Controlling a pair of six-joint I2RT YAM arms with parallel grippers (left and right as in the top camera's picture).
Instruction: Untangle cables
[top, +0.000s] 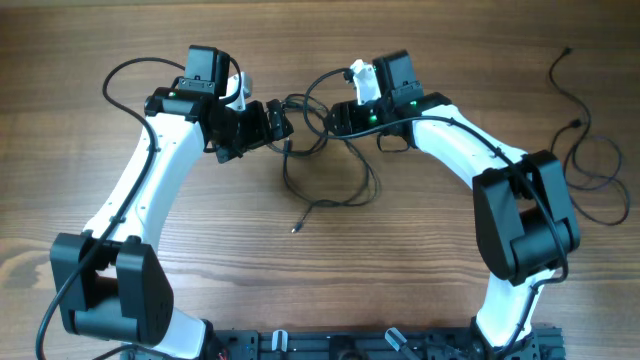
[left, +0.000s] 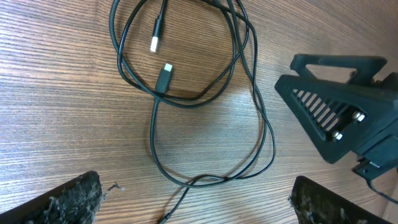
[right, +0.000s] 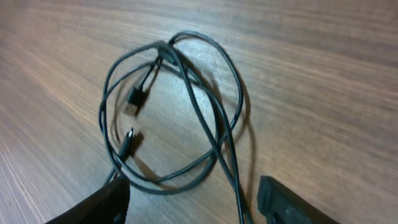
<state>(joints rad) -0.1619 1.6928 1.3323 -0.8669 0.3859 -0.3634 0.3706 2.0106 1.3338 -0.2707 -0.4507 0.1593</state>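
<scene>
Overhead: cables lie mid-table between the 2 grippers, a loose tangle of thin black loops on the wooden table. 1 strand runs out toward the near edge and ends in a small trailing plug. The left gripper is just left of the top of the tangle and the right gripper is just right of it. A stray cable lies well apart at the right side.

Left wrist: the left gripper's fingers sit in the 2 bottom corners, spread wide with only a cable strand on the wood between them, so it is released and holding nothing. The loops lie just ahead of them. Inside the upper loop are 2 connector ends, a silver-tipped plug and a dark flat plug. The right gripper's black finger is beside the outer strand on the right, with no contact visible.

Right wrist: fingers stand apart, so the claw is released. Strands from the tangle run down between them, closer to the right-hand finger. Can't tell whether they touch it. Nothing is clamped, and the loop lies flat on the wood ahead.
</scene>
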